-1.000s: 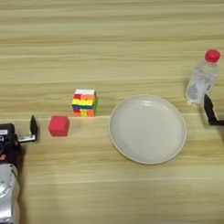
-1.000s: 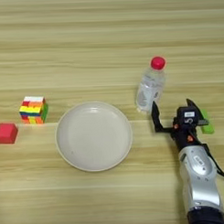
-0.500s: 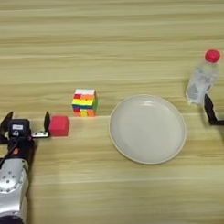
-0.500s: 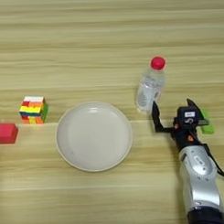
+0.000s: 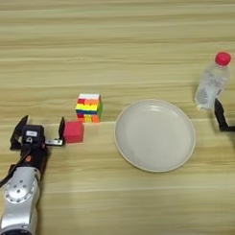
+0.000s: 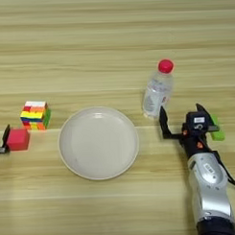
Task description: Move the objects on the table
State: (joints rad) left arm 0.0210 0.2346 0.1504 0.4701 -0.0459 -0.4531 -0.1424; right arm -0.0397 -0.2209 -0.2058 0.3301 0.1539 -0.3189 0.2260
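Wood-grain counter fills both views, planks running horizontally. At far left, left gripper sits low on the counter, fingers spread wide; one fingertip is right against the left face of the small red cube, the other well off to the left, so the cube is not between them and is not grasped. Striped puzzle cube stands just behind the red cube. Cream plate lies centre, nothing on it. Clear bottle with red cap stands upright just right of the plate. Right gripper rests just below the bottle, fingers wide, holding nothing. Green block lies beside its far finger. Judgement: nothing placed yet; every object is left to move.
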